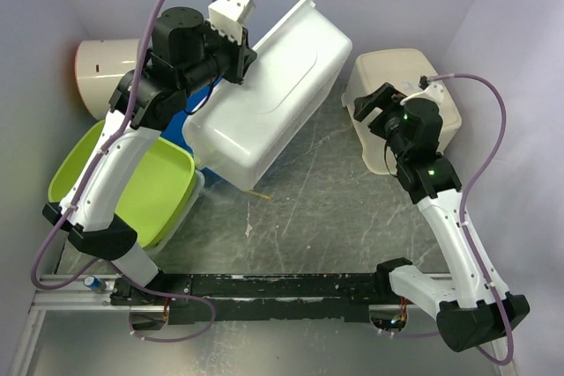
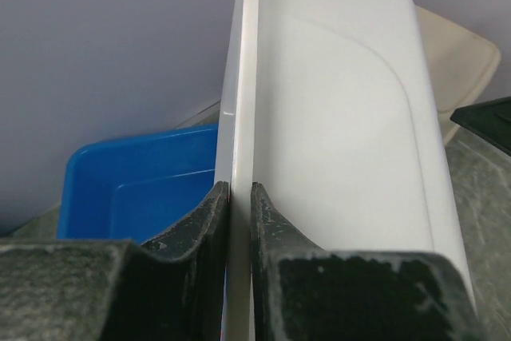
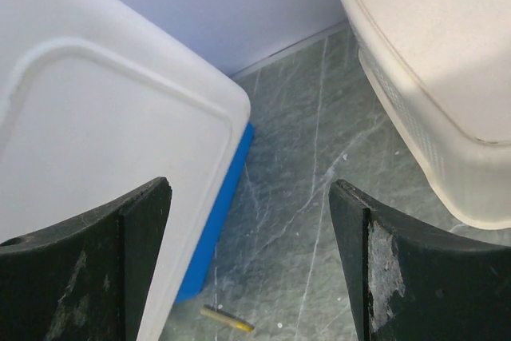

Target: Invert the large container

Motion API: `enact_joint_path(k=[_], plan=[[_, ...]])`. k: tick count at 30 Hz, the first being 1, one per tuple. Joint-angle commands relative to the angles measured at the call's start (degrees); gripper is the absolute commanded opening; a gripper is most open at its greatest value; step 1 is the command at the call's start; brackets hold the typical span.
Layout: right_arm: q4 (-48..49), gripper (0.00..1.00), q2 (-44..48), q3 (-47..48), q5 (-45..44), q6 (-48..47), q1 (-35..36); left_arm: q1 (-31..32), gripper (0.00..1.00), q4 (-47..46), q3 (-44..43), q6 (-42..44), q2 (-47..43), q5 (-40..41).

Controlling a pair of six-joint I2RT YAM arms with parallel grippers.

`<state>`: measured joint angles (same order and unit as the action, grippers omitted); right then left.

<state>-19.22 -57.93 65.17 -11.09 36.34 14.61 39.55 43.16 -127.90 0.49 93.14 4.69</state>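
The large container (image 1: 273,94) is glossy white and held tilted, its base facing up and right, its lower end over the blue tub. My left gripper (image 1: 242,55) is shut on its thin rim; in the left wrist view the fingertips (image 2: 240,187) pinch the rim edge-on, with the container's outer wall (image 2: 343,141) to the right. My right gripper (image 1: 370,107) is open and empty, right of the container. In the right wrist view its jaws (image 3: 250,189) stand wide apart above the table, with the container's base (image 3: 96,157) at left.
A smaller blue tub (image 2: 136,189) lies under the container, its edge showing (image 3: 219,213). A cream perforated basket (image 1: 401,77) sits upside down at back right (image 3: 431,61). A green tub (image 1: 150,182) is at left, a white cylinder (image 1: 101,72) behind it. A small stick (image 3: 227,319) lies on the table.
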Motion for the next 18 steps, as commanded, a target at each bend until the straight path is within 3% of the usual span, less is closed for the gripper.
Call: enact_joint_path(k=[1, 11, 18], plan=[[-1.6, 0.81, 2.3, 3.2, -2.7, -0.3, -0.1, 0.3, 0.07, -7.3, -3.1, -3.0, -2.5, -5.0], [-5.6, 0.81, 5.4, 7.8, -11.7, -5.0, -0.1, 1.0, 0.07, -12.7, -1.1, -11.2, -3.4, -15.5], [-8.9, 0.87, 6.3, 9.8, -15.9, -7.1, -0.1, 1.5, 0.07, -16.7, 1.2, -15.8, -3.9, -16.4]])
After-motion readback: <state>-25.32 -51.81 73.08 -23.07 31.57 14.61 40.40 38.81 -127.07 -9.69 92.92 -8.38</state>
